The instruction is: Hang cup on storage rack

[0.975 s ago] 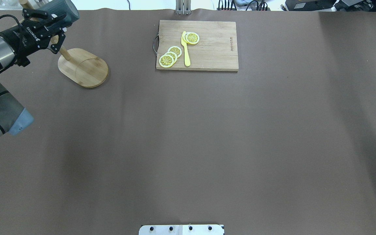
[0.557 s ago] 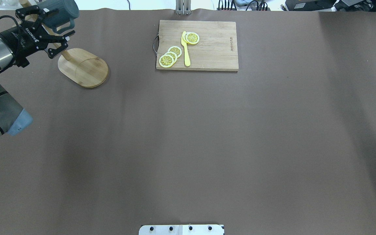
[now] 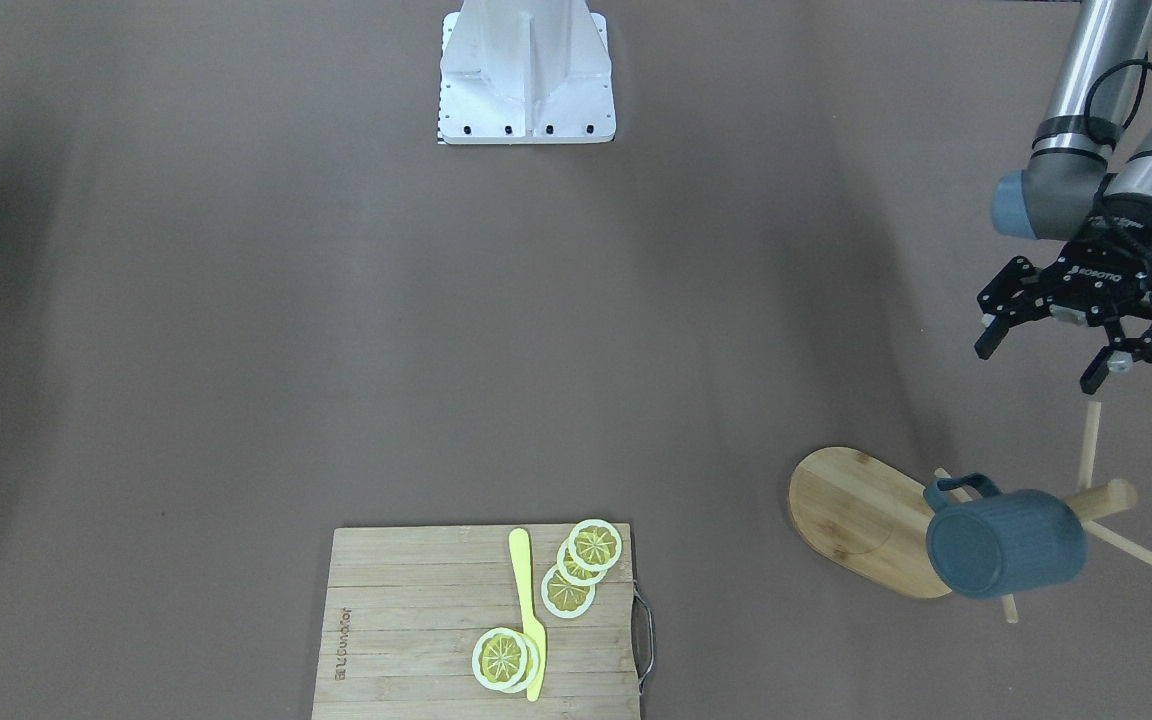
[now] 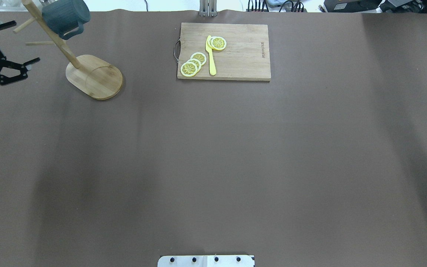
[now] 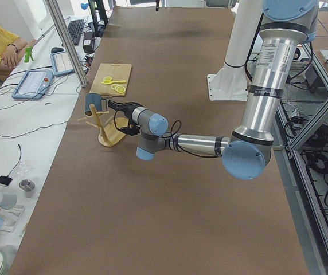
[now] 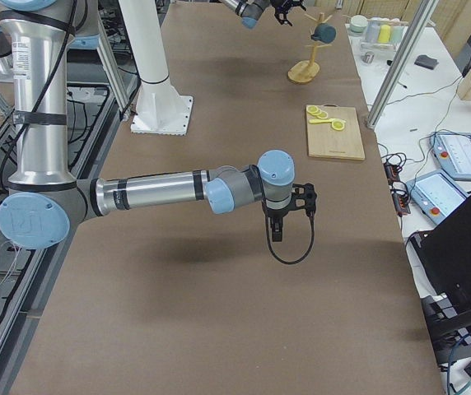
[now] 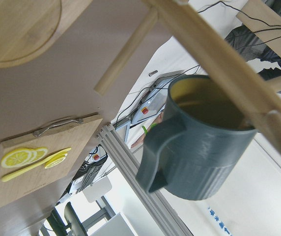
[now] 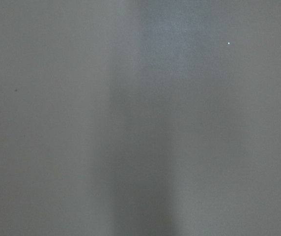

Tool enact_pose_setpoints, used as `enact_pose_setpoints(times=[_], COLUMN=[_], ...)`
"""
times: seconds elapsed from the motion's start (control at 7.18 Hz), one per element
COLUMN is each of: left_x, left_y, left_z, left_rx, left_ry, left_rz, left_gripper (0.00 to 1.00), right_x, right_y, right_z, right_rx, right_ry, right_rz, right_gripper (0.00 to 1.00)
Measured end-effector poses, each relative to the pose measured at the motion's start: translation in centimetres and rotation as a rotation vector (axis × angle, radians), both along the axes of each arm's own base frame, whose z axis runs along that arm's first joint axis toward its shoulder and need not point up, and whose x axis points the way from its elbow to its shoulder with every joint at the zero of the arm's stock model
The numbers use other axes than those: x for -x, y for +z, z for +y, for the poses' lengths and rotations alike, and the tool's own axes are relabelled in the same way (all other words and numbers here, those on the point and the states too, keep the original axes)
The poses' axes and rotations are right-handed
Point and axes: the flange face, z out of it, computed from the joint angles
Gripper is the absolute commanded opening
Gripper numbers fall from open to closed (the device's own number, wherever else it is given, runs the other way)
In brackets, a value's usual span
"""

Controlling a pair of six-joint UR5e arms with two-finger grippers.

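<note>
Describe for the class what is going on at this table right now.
The cup hangs high on the storage rack. The left claw, open and empty, is beside the rack and not touching the cup. The right claw hangs over the bare table, far from the rack; it is open. The cutting board with lemon slices and a yellow knife lies apart from both arms.

Table [image 4: 213,167] covered edge to edge with matte brown sheet; faint creases and soft shadows seen on it. Storage rack [image 4: 95,77] stood on oval base at far left. Cutting board [image 4: 243,55] laid flat at far middle, metal handle [image 4: 176,50] turned toward rack, well apart from it. White mounting plate [image 4: 206,261] fixed at near middle edge.
</note>
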Motion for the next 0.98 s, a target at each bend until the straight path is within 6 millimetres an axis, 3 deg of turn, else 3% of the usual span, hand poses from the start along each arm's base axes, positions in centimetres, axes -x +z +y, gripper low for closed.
enact_pose_setpoints(times=[0.28,0.56,0.98], left_x=[4.5,7.0,12.5], left_y=[2.7,6.9,11.9], left_z=[3.1,5.5,4.3], left_rx=[-0.213,-0.453,-0.704], left_ry=[-0.038,-0.055,-0.036], left_rz=[-0.292,-0.716,-1.381], left_gripper=[0.99,0.98,0.99], right_x=[0.0,-0.1,-0.9], right_y=[-0.7,-1.8,-1.6], right_z=[-0.1,-0.1,0.1], right_rx=[-0.014,-0.038,-0.093], right_ry=[0.001,0.005,0.035], right_rz=[-0.001,0.003,0.046], right_gripper=[1.0,1.0,1.0])
